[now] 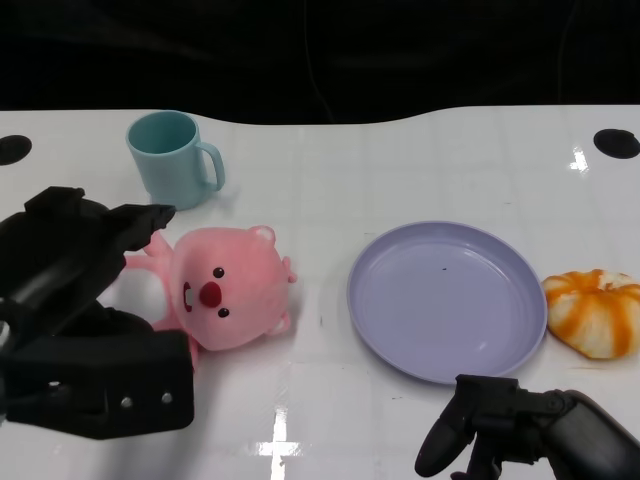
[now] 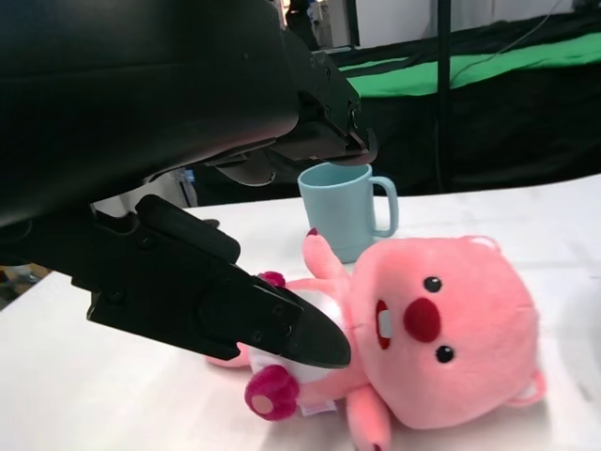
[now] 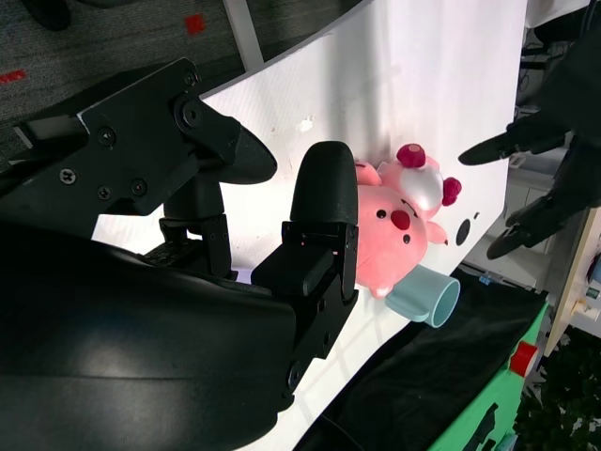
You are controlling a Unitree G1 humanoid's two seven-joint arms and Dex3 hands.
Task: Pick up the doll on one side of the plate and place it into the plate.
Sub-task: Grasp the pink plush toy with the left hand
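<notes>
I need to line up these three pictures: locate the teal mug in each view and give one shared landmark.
Head view: the teal mug stands upper left, behind the pink doll.
Left wrist view: upper middle, behind the doll's raised arm.
Right wrist view: lying sideways in the picture, lower right of centre, below the doll.
Shared landmark: the pink doll.

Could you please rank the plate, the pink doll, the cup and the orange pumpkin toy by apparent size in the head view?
1. Plate, largest.
2. Pink doll, though the left hand hides part of it.
3. Cup and orange pumpkin toy: these look alike, so I will not rank them.
</notes>
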